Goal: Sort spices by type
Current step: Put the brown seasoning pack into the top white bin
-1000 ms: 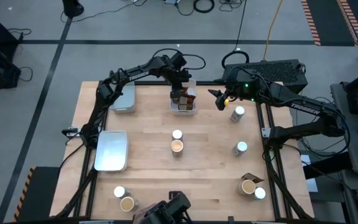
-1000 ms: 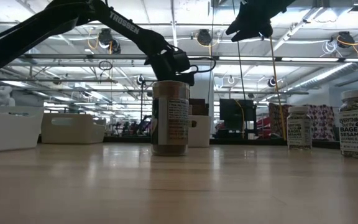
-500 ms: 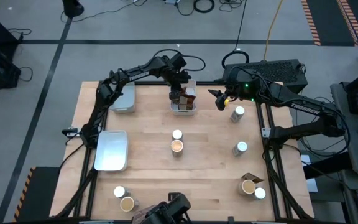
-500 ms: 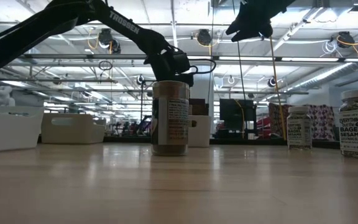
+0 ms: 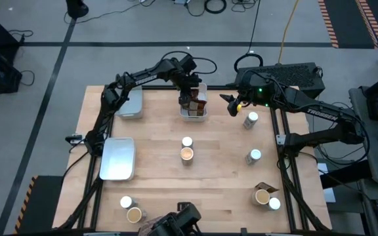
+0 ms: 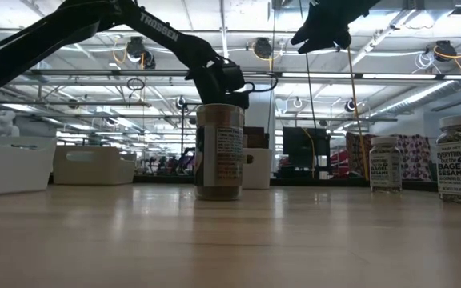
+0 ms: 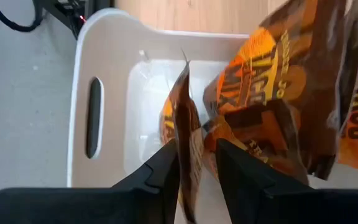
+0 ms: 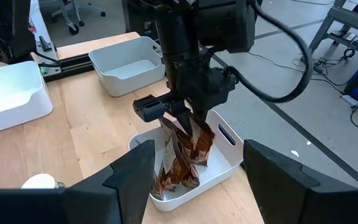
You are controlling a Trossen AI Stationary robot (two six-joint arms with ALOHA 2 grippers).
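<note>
A dark brown and orange rectangular spice packet (image 7: 187,134) stands upright in the small white plastic bin (image 5: 194,113) at the far middle of the wooden table (image 5: 222,177), between the left gripper's (image 7: 196,163) opening fingers, with more packets beside it. The right gripper (image 5: 231,105) hovers near the bin, fingers spread apart and empty.
</note>
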